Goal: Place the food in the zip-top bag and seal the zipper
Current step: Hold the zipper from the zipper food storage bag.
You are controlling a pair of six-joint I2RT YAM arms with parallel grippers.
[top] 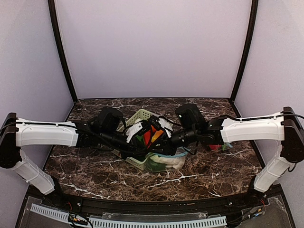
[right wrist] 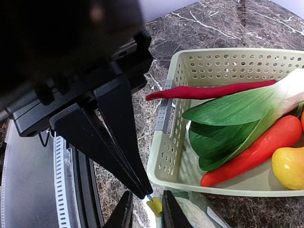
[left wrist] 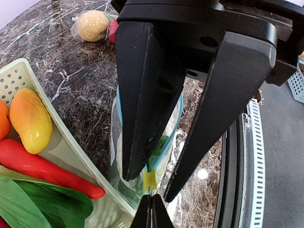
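The clear zip-top bag [left wrist: 121, 142] with a blue zipper lies against the basket's near side and holds a white radish [top: 172, 161] and some green leaf. My right gripper is shut on the zipper edge, just behind the yellow slider [left wrist: 149, 179]. My left gripper straddles that yellow slider [right wrist: 154, 205]. The slider touches one finger and a gap shows at the other. More food lies in the basket: leafy greens [right wrist: 237, 114], a red chilli [right wrist: 256, 149], a darker chilli [right wrist: 209, 91] and a yellow-orange fruit [left wrist: 31, 121].
The pale green lattice basket [right wrist: 171, 156] stands mid-table just behind the bag, and both arms cross above it [top: 142, 115]. A second small bag with a round peach-coloured fruit [left wrist: 92, 24] lies on the marble to the right. The table's black front rail [left wrist: 232, 156] runs close by.
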